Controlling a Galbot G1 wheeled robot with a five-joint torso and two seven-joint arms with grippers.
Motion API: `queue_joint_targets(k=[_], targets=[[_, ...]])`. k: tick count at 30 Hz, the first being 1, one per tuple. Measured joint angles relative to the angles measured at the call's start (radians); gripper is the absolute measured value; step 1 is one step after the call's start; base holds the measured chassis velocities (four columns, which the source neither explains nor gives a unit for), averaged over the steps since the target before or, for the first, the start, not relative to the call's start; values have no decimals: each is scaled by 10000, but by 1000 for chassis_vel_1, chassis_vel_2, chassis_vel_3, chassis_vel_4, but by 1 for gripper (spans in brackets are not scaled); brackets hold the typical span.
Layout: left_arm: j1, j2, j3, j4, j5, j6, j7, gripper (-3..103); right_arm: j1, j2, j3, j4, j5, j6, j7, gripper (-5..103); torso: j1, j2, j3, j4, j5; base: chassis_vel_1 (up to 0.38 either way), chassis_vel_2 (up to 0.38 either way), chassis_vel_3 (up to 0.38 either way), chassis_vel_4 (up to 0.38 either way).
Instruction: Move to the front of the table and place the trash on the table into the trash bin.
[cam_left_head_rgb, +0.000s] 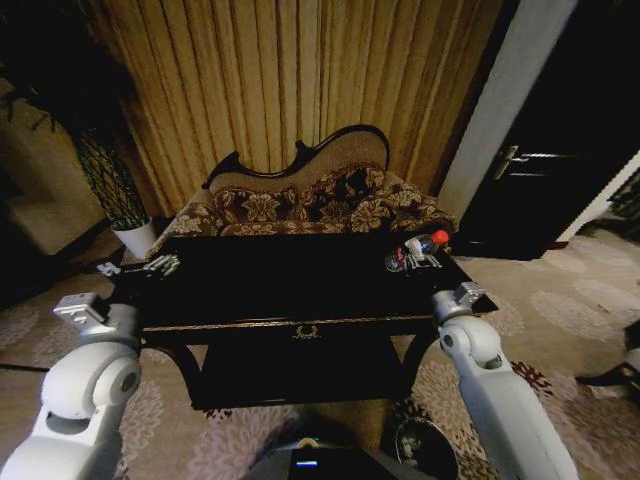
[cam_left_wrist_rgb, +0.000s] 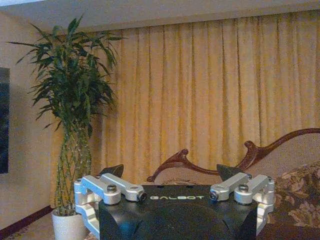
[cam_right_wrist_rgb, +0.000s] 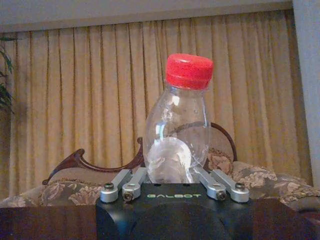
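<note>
Bottle (cam_right_wrist_rgb: 177, 130) upright between closed right jaws above table (cam_left_head_rgb: 290, 275) (red cap plain at wrist); left jaws wide, empty.

The glossy black table (cam_left_head_rgb: 300, 290) has a red-capped clear bottle (cam_left_head_rgb: 428, 245) held above its far right.

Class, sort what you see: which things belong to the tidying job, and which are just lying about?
Job: glossy black table with gold trim; clear plastic bottle with a red cap, in the right hand; small black bin.
Lying about: floral sofa; potted bamboo plant; gold curtains.
</note>
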Motion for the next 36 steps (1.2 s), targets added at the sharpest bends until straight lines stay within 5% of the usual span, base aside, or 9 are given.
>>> queue_joint_targets(k=[36], targets=[[-4, 396, -757, 1016, -435, -435, 395, 100, -1010, 49, 1042, -278, -75, 841, 1, 28, 0, 0, 0, 0, 0, 66, -61, -65, 65]])
